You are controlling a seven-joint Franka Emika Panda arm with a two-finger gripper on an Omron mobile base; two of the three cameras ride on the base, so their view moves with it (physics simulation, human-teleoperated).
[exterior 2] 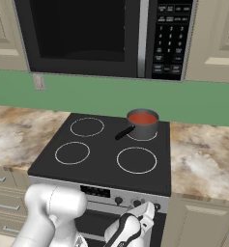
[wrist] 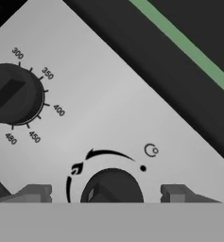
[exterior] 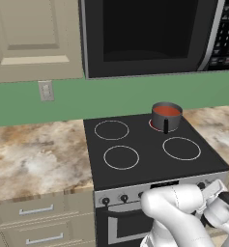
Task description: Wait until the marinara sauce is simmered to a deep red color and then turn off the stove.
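The marinara sauce (exterior: 167,111) (exterior 2: 143,118) is an orange-red round surface inside a small dark grey saucepan (exterior: 164,121) (exterior 2: 145,129). The pan stands on the back right burner of the black glass-top stove (exterior: 145,161) (exterior 2: 104,144), its handle pointing forward. My gripper (wrist: 105,193) (exterior 2: 149,208) is low at the silver front panel, at its right end. In the hand view its two fingertips (wrist: 35,193) stand apart on either side of a small black burner knob (wrist: 112,185), not touching it. The gripper is open.
A larger black dial (wrist: 12,94) with temperature numbers sits left of the burner knob. A black microwave (exterior: 150,34) (exterior 2: 101,34) hangs over the stove. Marble counters (exterior: 36,154) (exterior 2: 203,154) flank the range, with drawers (exterior: 36,210) below.
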